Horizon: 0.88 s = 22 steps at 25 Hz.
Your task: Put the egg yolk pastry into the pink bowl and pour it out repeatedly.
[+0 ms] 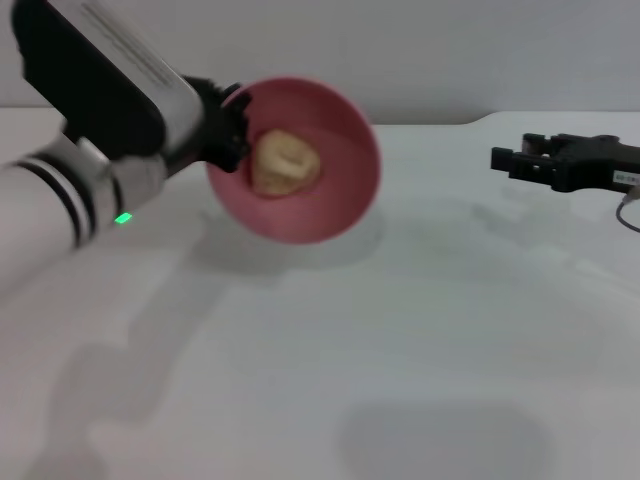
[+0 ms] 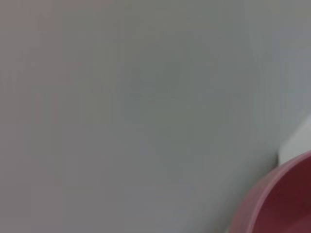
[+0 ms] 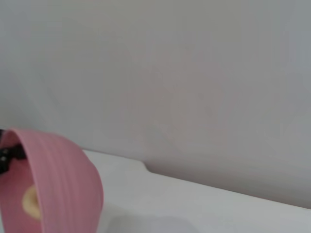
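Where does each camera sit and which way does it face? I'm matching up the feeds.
Head view: on the head, looking down at the table; shows the left gripper holding the tilted pink bowl with the egg yolk pastry, and the right gripper.
Left wrist view: faces the wall; bowl rim only.
Right wrist view: faces the wall and bowl.
All three share the bowl.

Pink bowl (image 3: 63, 187) tipped on its side and held up off the white table (image 3: 204, 208), outer wall facing camera. Egg yolk pastry (image 3: 31, 203) partly visible inside, against the inner wall. Black bit of left gripper (image 3: 8, 154) at the rim, fingers not discernible; plain grey wall (image 3: 184, 82) behind.
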Motion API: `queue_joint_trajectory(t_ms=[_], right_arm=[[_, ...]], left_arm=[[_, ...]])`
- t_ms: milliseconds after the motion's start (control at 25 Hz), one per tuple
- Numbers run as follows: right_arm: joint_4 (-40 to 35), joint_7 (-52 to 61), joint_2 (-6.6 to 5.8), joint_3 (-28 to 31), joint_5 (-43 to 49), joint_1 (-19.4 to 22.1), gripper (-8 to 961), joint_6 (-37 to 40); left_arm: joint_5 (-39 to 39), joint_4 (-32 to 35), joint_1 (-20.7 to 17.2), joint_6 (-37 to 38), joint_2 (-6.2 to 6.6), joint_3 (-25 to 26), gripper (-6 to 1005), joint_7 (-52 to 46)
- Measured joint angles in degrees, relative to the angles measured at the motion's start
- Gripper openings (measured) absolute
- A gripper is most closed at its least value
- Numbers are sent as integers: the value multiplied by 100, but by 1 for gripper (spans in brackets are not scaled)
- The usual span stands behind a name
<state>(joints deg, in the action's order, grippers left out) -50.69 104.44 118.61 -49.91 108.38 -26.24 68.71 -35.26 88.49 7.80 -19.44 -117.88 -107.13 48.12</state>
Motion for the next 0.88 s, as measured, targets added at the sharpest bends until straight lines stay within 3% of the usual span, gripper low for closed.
queue_joint_trajectory(t_ms=[120, 280, 360, 480, 600, 640, 880], right_arm=[[10, -2, -1, 56, -18, 35, 614, 2], [14, -4, -3, 67, -26, 41, 614, 3], [15, -4, -4, 69, -27, 40, 614, 6], [16, -6, -5, 71, -34, 31, 614, 19], [11, -8, -5, 73, -39, 15, 613, 23], [10, -8, -5, 73, -41, 10, 613, 24], [14, -11, 1, 59, -46, 1, 613, -11]], left_arm=[[505, -219, -176, 1241, -6, -706, -1, 183], [1264, -1015, -246, 3096, -36, -1571, 0, 787], [1464, -1758, -212, 4600, -67, -2042, 0, 1496], [1355, -2661, 53, 5993, -97, -2510, 0, 2626], [1087, -3099, 296, 6453, -111, -2775, -1, 3355], [562, -3521, 600, 6760, -117, -3079, -1, 4160], [-599, -4160, 1130, 6981, -122, -3743, -1, 5789]])
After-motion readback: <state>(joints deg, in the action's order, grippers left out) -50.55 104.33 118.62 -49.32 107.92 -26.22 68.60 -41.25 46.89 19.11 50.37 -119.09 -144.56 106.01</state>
